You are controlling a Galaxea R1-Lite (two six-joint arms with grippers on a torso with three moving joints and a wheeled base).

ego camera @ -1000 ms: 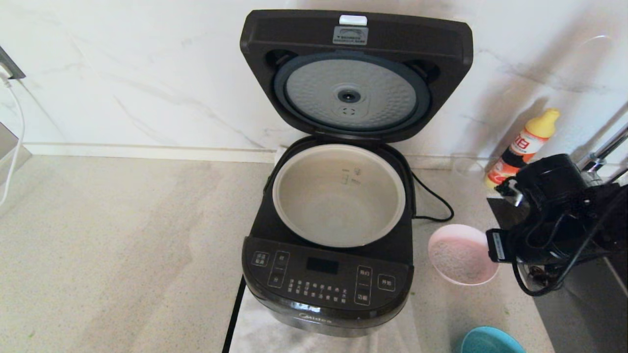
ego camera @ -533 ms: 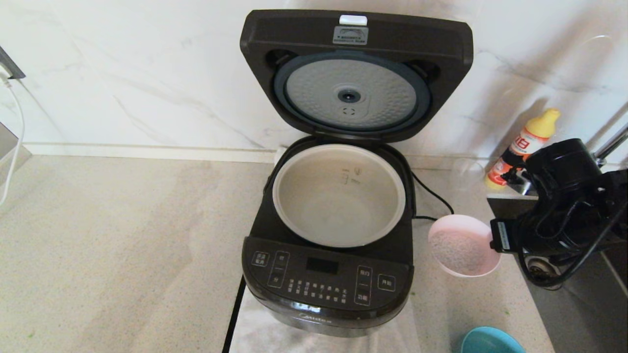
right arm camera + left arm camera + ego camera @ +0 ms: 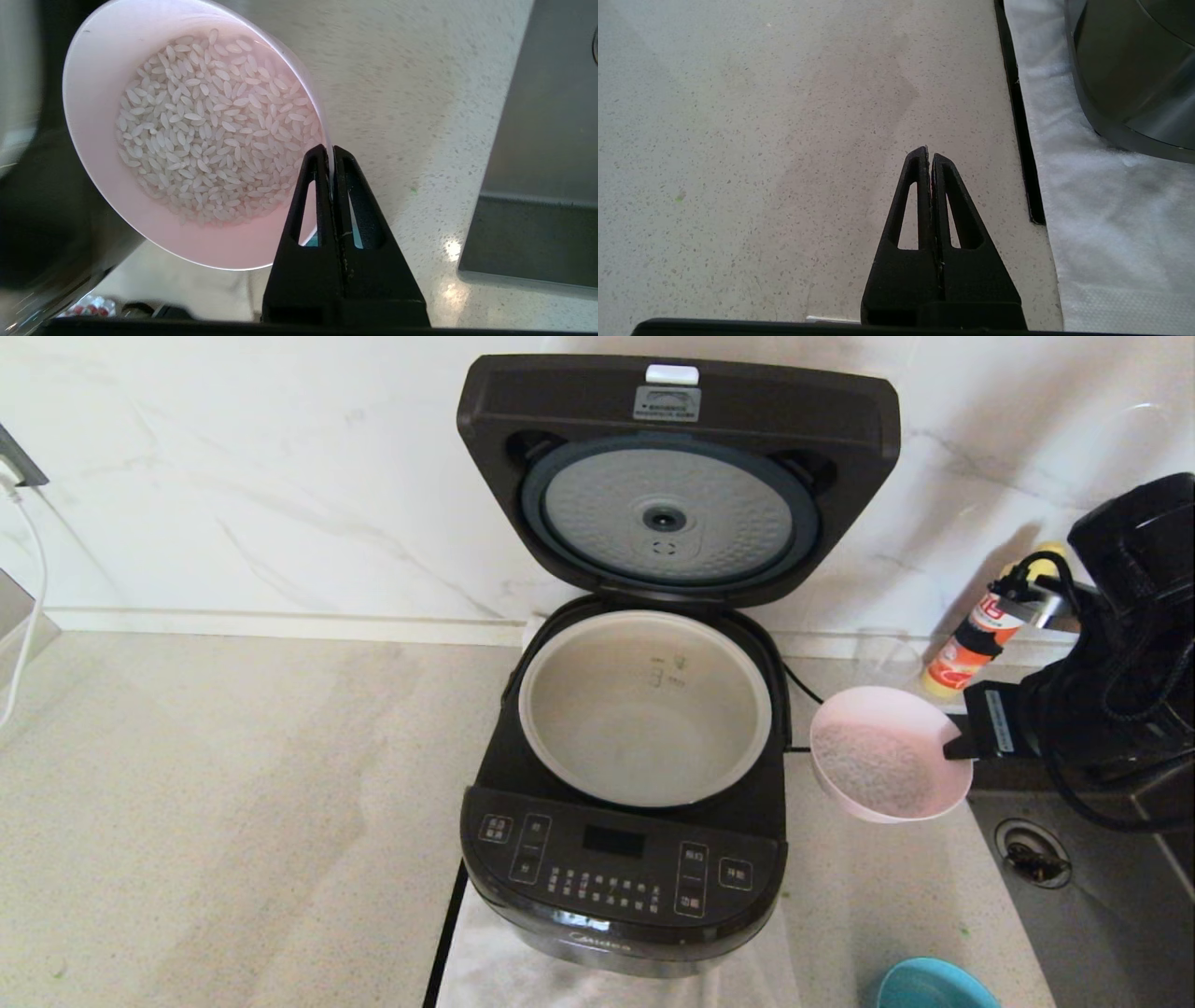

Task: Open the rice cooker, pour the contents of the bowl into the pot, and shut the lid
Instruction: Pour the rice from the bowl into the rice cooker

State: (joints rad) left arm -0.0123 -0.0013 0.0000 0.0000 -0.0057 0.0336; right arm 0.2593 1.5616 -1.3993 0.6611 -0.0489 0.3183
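The right gripper (image 3: 331, 150) pinches the rim of a pink bowl (image 3: 890, 767) of white rice (image 3: 215, 130), holding it in the air just beside the rice cooker (image 3: 624, 840). The lid (image 3: 677, 476) stands upright (silver disc showing) over the empty pot (image 3: 644, 709). The left gripper (image 3: 929, 156), closed and empty, hovers over the counter (image 3: 738, 140).

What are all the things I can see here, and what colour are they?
rice cooker: one, glossy black, middle of the counter on a white cloth
lid: one, black with silver disc, standing open
pot: one, pale grey-beige, inside the cooker, empty
bowl: one, pink, holding white rice, in the air right of the cooker
bottle: one, orange, by the wall
dish: one, teal, front edge
sink: one, grey, far right
right gripper: shut on the bowl's rim
left gripper: shut, over bare counter
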